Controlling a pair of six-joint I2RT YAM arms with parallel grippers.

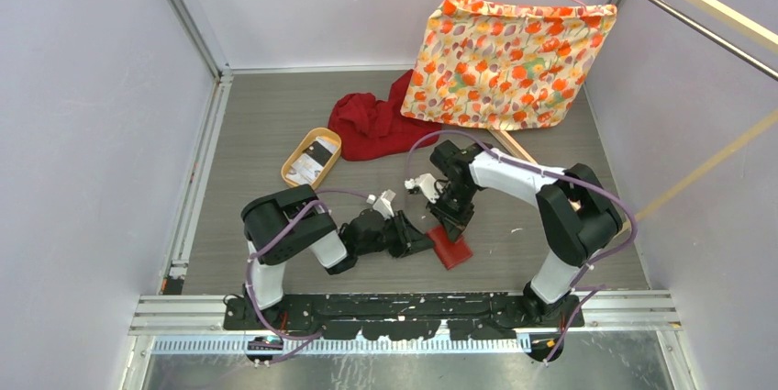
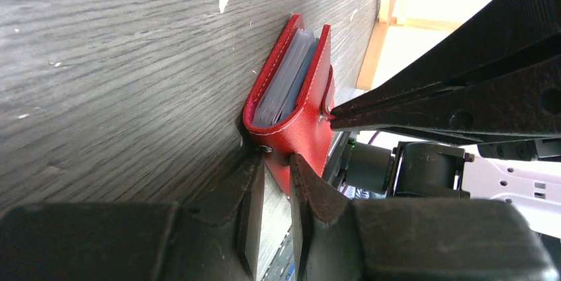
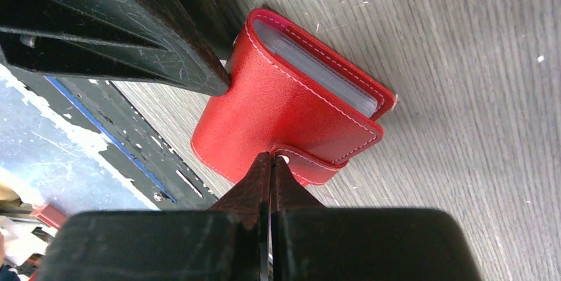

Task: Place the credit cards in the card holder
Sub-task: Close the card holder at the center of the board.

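Observation:
The red card holder [image 1: 451, 250] [image 2: 311, 122] [image 3: 284, 109] stands folded on its edge on the wooden table, near the front. Greyish credit cards [image 2: 286, 82] [image 3: 317, 66] show between its covers. My left gripper [image 1: 427, 241] [image 2: 276, 162] is closed on the holder's lower corner, with red leather between its fingertips. My right gripper [image 1: 453, 227] [image 3: 272, 160] is shut, and its joined tips press against the snap tab [image 3: 317, 165] on the outer cover. More cards, whitish and dark, lie in the tan oval tray [image 1: 295, 170] at the back left.
A crumpled red cloth [image 1: 372, 124] lies behind the tray. A floral cloth [image 1: 505, 60] hangs on a hanger at the back right, beside wooden rails [image 1: 706, 165]. The table's front edge and the arm bases [image 1: 404, 312] are just in front of the holder.

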